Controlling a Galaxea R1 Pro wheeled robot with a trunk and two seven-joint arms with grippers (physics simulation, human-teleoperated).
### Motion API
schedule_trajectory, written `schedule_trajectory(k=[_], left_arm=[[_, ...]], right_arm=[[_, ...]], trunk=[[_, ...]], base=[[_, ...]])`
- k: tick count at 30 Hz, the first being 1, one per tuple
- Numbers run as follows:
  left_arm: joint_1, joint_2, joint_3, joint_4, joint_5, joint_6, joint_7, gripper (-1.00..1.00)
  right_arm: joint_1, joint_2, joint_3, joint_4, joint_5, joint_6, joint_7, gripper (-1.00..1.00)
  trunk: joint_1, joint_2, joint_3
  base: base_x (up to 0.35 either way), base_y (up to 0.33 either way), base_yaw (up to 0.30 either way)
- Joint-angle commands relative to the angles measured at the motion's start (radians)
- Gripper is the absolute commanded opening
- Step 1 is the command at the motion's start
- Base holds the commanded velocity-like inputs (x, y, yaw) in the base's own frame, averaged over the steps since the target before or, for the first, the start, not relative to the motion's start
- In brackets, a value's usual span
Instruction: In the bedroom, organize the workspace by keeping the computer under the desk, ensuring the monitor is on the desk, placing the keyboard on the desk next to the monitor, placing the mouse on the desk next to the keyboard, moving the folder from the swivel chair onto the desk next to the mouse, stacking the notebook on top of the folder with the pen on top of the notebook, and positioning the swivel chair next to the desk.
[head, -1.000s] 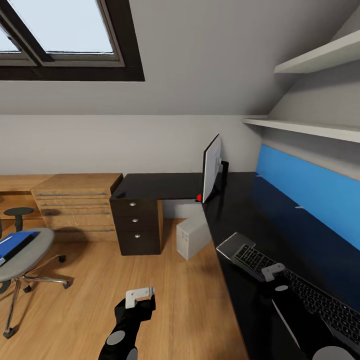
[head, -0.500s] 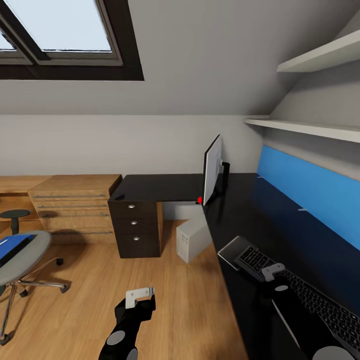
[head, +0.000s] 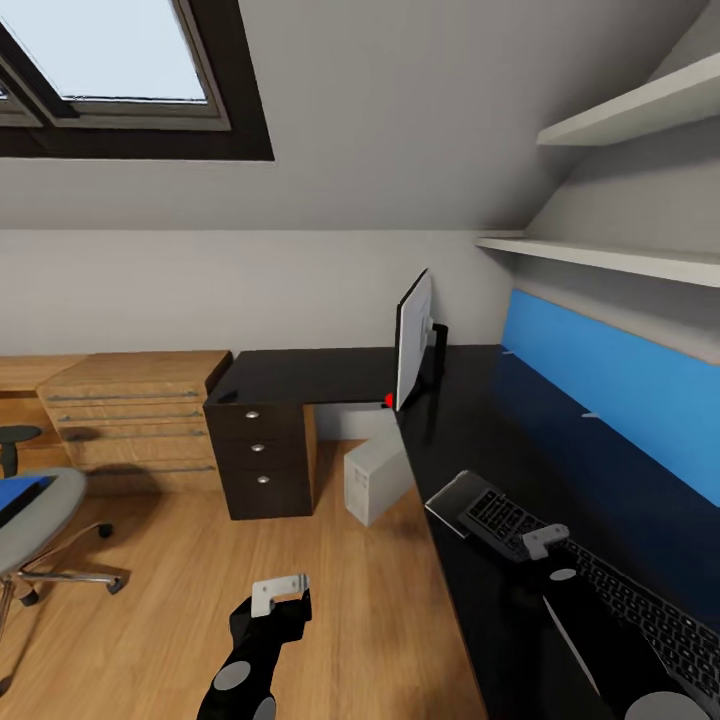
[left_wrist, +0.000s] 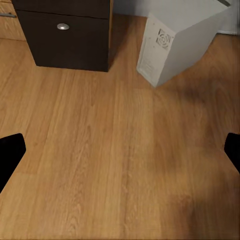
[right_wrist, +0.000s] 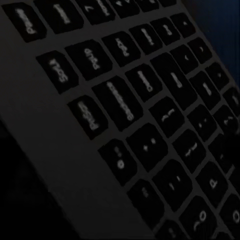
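The right gripper (head: 538, 541) held the keyboard (head: 600, 575) at its near edge, jaws closed on it as far as the head view showed; the right wrist view sat pressed up against the black keys (right_wrist: 150, 125). The keyboard hung tilted over the desk (head: 470, 440), well short of the monitor (head: 412, 338) standing upright at the desk's inner corner. A one-sided grip like that could have let the board pivot or slip as it travelled, and a hurried sweep toward the monitor might have clipped its thin stand and toppled it. The left gripper (head: 279, 590) was spread wide and empty above the floor beside the desk, the computer (head: 378, 478) ahead of it under the desk edge. The swivel chair (head: 35, 520) stood far from the desk, the folder (head: 20, 492) on its seat
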Motion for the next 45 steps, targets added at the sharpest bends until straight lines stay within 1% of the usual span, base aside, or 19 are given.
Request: schedule_trajectory(k=[1, 6, 11, 16, 24, 30, 45], left_arm=[[-0.001, 0.000, -0.002, -0.002, 0.009, 0.003, 0.008, 1.00], [-0.001, 0.000, -0.002, -0.002, 0.010, 0.003, 0.008, 1.00], [-0.001, 0.000, -0.018, -0.001, 0.010, 0.001, 0.009, 1.00], [-0.001, 0.001, -0.022, -0.001, 0.009, 0.000, 0.010, 1.00], [-0.001, 0.002, -0.022, -0.001, 0.009, 0.001, 0.009, 1.00], [-0.001, 0.002, -0.022, -0.001, 0.009, 0.001, 0.009, 1.00], [-0.001, 0.002, -0.022, -0.001, 0.010, 0.002, 0.010, 1.00]], right_arm=[[0.000, -0.001, 0.003, 0.013, 0.016, 0.010, 0.002, 1.00], [0.000, -0.001, 0.003, 0.013, 0.016, 0.010, 0.002, 1.00], [0.000, -0.001, 0.003, 0.013, 0.015, 0.010, 0.002, 1.00], [0.000, -0.001, 0.003, 0.013, 0.015, 0.010, 0.002, 1.00], [0.000, -0.001, 0.003, 0.011, 0.015, 0.010, 0.002, 1.00], [0.000, -0.001, 0.003, 0.010, 0.014, 0.008, 0.002, 1.00], [0.000, -0.001, 0.002, 0.006, 0.009, 0.007, 0.011, 1.00]], trunk=[[0.000, -0.001, -0.001], [0.000, -0.001, -0.001], [0.000, -0.001, -0.001], [0.000, -0.001, -0.001], [0.000, -0.001, -0.001], [0.000, -0.001, -0.001], [0.000, -0.001, -0.001]], base=[[0.000, 0.000, -0.253], [0.000, 0.000, -0.259], [0.001, 0.000, -0.258], [0.152, 0.000, -0.182], [0.055, 0.000, -0.013], [0.164, 0.000, 0.000], [0.004, 0.000, 0.000]])
